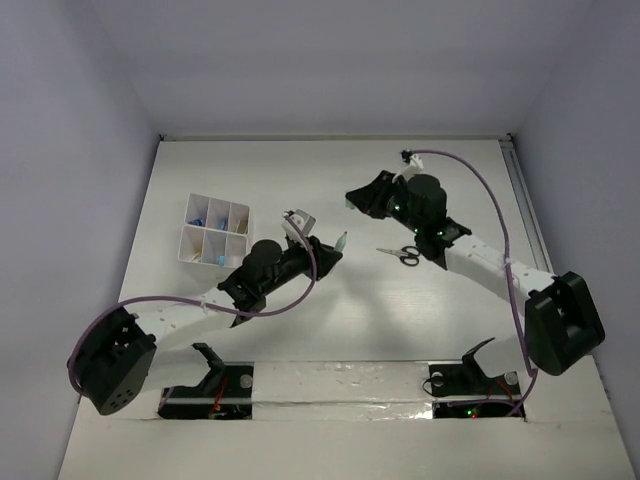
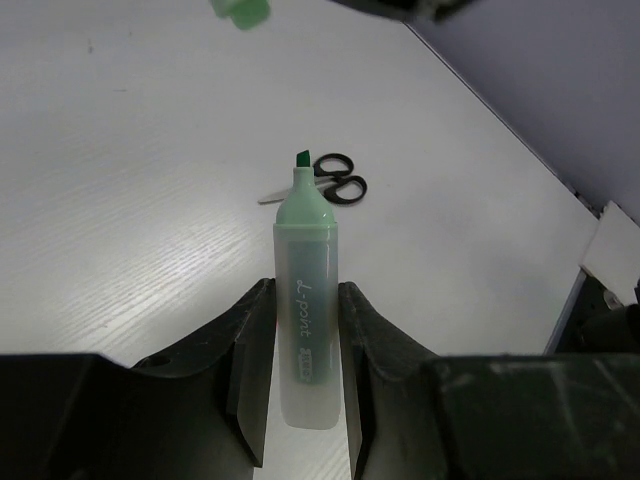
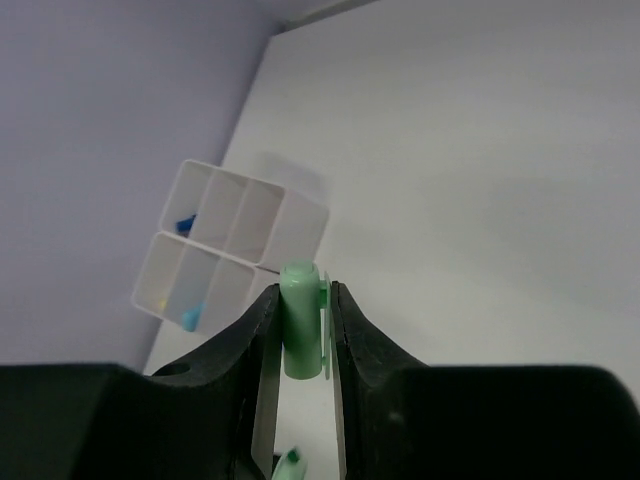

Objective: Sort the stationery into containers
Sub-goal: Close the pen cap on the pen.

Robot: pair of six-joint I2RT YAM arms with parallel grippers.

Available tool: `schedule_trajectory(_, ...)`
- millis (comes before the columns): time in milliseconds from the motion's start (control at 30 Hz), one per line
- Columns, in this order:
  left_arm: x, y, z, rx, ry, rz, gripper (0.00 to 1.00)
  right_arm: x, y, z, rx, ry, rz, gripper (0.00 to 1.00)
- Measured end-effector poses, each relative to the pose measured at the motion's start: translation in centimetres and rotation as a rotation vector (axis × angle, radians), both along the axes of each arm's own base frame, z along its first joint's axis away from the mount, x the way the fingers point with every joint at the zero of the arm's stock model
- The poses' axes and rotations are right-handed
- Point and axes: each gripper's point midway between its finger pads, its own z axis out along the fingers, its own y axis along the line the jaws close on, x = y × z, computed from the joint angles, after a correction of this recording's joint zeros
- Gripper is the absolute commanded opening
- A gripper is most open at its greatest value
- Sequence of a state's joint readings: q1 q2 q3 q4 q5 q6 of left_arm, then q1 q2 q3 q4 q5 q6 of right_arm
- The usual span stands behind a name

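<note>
My left gripper (image 2: 306,292) is shut on the translucent barrel of a green highlighter (image 2: 307,300); its cap is off and the dark green tip is bare. From above, the highlighter (image 1: 341,241) pokes out of the left gripper (image 1: 333,246) near mid-table. Up and to the right of it, my right gripper (image 3: 303,296) is shut on the light green cap (image 3: 300,322), also visible as the cap (image 1: 349,203) in the top view. The white six-compartment container (image 1: 190,245) stands at the left, with blue and teal pieces in some cells. Black-handled scissors (image 1: 400,254) lie on the table.
The scissors (image 2: 335,183) lie just beyond the highlighter's tip in the left wrist view. The container (image 3: 300,222) lies ahead and to the left of the right gripper. A wall rises along the table's left, back and right sides.
</note>
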State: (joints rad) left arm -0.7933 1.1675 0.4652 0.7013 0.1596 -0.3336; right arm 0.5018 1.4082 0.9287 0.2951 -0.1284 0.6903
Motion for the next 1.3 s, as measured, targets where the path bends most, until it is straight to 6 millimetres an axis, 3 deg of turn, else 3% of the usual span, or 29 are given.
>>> schedule_trajectory(167,2.5,2.7,-0.9,-0.011,0.039,0.115,0.00,-2.0,4.1,-0.4,0.082,-0.011,0.048,0.00)
schedule_trajectory(433,3.5,4.6,-2.0,-0.007,0.071,0.197,0.00,-2.7,7.1,-1.5,0.100,-0.017,0.055,0.00)
schedule_trajectory(1300,3.3,4.9,-1.2,-0.030,0.053,0.201,0.00,-2.2,7.4,-2.7,0.051,-0.039,0.023,0.00)
